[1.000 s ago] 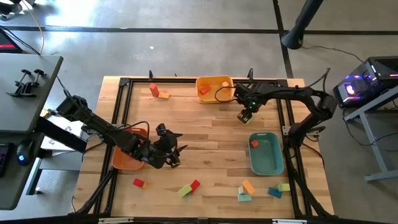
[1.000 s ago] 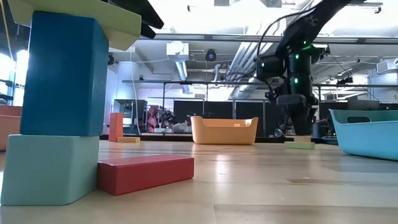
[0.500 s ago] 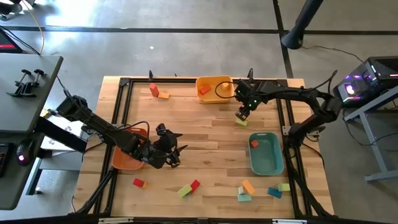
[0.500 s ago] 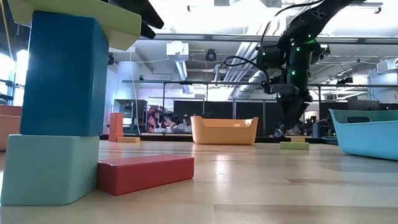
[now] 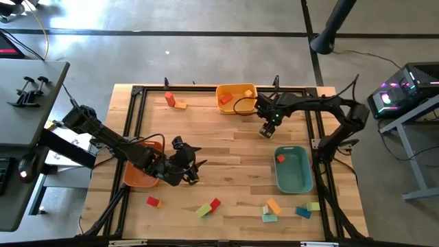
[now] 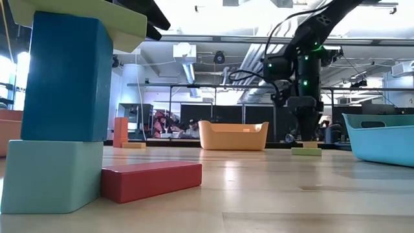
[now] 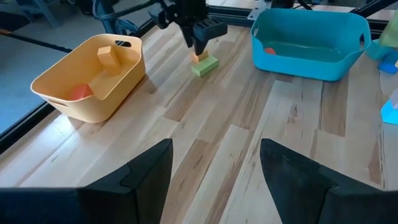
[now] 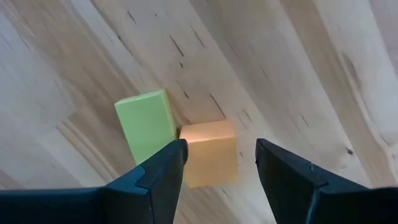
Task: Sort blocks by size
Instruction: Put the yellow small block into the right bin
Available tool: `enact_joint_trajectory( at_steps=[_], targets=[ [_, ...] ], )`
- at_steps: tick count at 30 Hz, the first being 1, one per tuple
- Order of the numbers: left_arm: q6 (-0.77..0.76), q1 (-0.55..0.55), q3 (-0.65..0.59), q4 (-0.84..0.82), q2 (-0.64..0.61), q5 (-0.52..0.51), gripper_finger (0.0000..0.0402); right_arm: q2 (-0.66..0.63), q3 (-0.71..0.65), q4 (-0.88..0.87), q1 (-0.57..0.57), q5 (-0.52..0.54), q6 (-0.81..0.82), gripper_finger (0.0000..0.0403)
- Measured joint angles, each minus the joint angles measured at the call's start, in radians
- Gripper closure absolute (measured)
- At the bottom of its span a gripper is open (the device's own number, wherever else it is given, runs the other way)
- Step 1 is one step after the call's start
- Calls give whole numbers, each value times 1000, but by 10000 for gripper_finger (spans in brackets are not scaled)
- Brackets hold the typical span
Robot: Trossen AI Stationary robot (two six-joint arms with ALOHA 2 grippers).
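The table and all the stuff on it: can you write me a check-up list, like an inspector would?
Surface: wooden table, black frame at its edges.
Job's things: green block touching orange block; more blocks along the near edge; yellow tray, teal tray and orange tray.
Clutter: nothing seen.
Grippers: right gripper open, straddling the orange block; left gripper open, empty, beside the orange tray.
Cables: black cables along both arms.
Surroundings: side desks, concrete floor, workshop behind.
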Motion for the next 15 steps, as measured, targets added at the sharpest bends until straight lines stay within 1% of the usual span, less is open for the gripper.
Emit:
enact_joint_trajectory(
  at_steps=[5,15],
  targets=[
    [0,0,0,-1,0,0,172,22,-5,5,0,-14,-8,208],
    [-7,0,0,-6,0,0,172,20,-5,-11,0,-19,-11,208]
  ],
)
